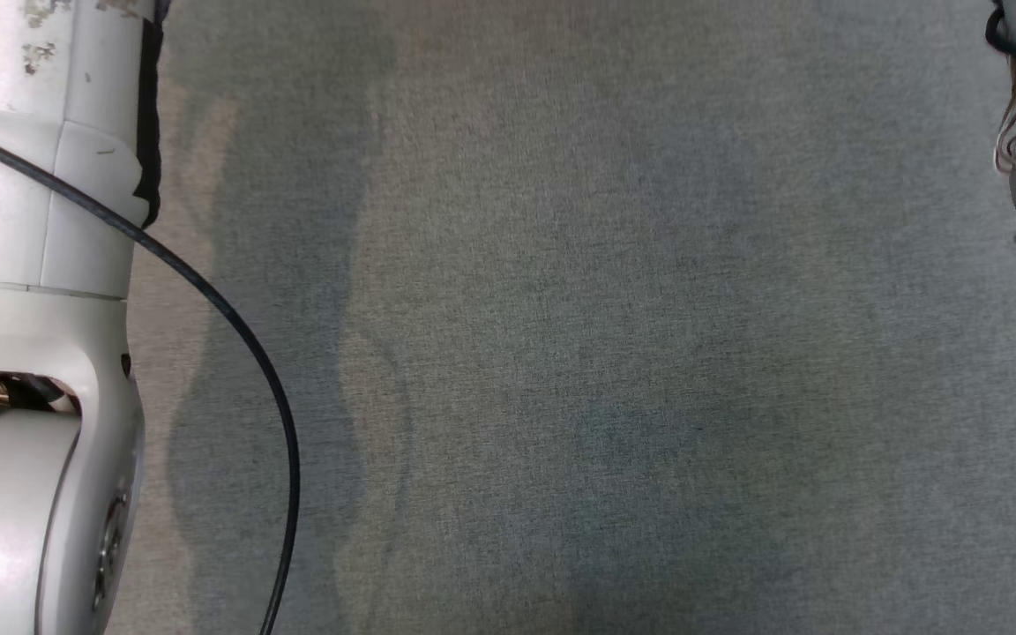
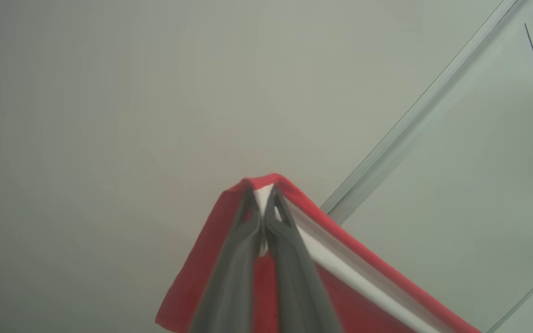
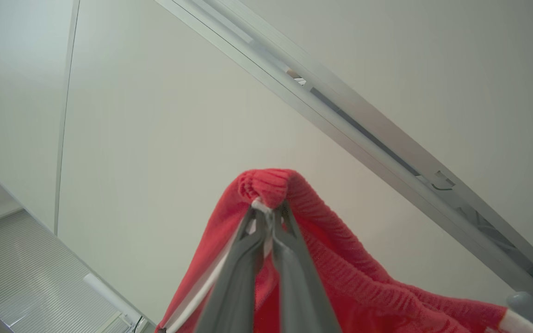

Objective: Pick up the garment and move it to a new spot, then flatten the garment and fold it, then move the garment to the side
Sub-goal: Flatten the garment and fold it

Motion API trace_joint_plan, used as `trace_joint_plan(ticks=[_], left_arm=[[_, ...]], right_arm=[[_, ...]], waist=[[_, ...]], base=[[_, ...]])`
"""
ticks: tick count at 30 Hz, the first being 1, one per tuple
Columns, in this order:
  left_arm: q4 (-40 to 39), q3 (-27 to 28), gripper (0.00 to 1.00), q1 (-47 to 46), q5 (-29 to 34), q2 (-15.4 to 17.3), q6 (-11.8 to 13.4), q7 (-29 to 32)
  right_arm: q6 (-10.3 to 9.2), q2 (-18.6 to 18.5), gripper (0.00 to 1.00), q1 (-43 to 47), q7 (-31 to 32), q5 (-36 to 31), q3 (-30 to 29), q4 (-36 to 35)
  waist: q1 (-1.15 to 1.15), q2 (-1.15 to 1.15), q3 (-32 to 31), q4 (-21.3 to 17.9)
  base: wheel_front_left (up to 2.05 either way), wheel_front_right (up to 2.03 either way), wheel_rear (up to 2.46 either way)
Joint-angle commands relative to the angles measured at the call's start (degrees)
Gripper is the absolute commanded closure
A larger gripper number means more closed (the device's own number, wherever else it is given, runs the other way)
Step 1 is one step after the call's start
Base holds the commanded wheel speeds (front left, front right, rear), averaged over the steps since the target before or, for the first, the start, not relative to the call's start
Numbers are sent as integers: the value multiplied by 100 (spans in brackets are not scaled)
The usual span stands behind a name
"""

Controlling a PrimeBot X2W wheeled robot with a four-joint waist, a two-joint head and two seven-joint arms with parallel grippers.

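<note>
Left gripper (image 2: 263, 190) is pinched tight on a white-trimmed corner of the red garment (image 2: 201, 273), and right gripper (image 3: 269, 209) on its bunched ribbed edge. So it hangs between them, up off the grey tabletop (image 1: 561, 309) I reckon, probably to let it spread before laying flat.

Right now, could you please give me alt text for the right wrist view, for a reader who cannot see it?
The shut right gripper pinches a bunched edge of a red ribbed garment with white trim, which falls away toward the bottom of the view. Behind it are pale panels and a diagonal metal rail.
</note>
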Motion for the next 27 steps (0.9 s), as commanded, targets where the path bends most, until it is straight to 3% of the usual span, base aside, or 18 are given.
trace_joint_plan(ticks=[1, 14, 27], left_arm=[[190, -40, 100, 2, -132, 54, -28, -61], [467, -508, 100, 874, -412, 47, -306, -94], [1321, -1258, 100, 2393, -459, 40, -744, 75]], right_arm=[[3, -71, 100, 219, -124, 42, 173, 76], [3, -466, 100, 1136, -418, 727, 758, 249], [3, -905, 100, 2680, 258, 1155, 1594, 268]], waist=[[0, 0, 251, -46], [0, 0, 345, 195], [0, 0, -728, 261]], base=[[0, 0, 0], [0, 0, 0], [0, 0, 0]])
